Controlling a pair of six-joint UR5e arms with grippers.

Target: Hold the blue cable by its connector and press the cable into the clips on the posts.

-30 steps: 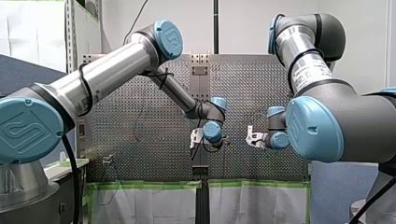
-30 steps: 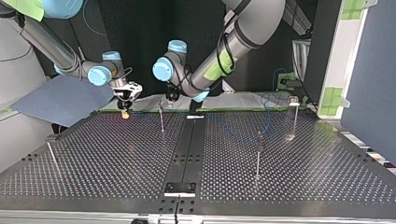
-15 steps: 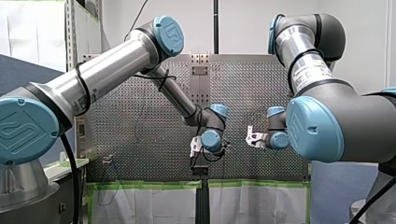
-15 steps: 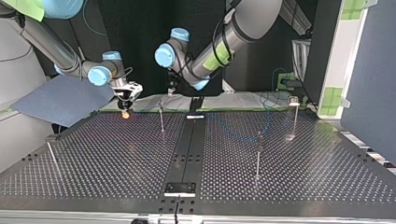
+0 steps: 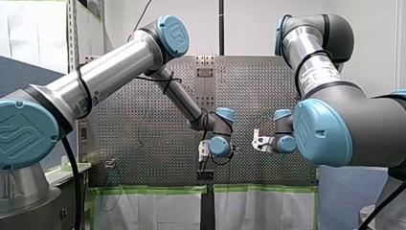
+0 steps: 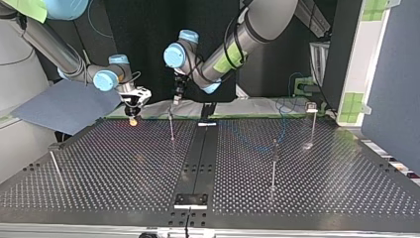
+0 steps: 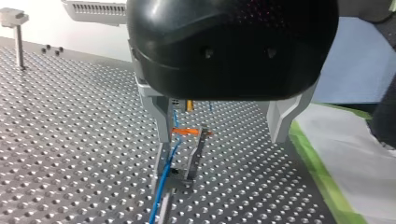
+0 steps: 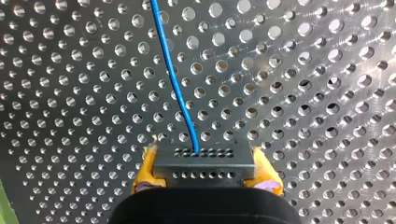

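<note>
A: Where is the blue cable [image 8: 173,79] lying?

B: It is running over the post [image 6: 171,126], between the prongs of its clip [image 7: 195,151]. My right pincer [image 8: 205,173] is pinching the connector [image 8: 204,158] beyond the post.

A: And my left pincer [image 7: 221,139]?

B: It is hanging spread wide above the post. I think it should be pressing straight down, slowly.
</note>
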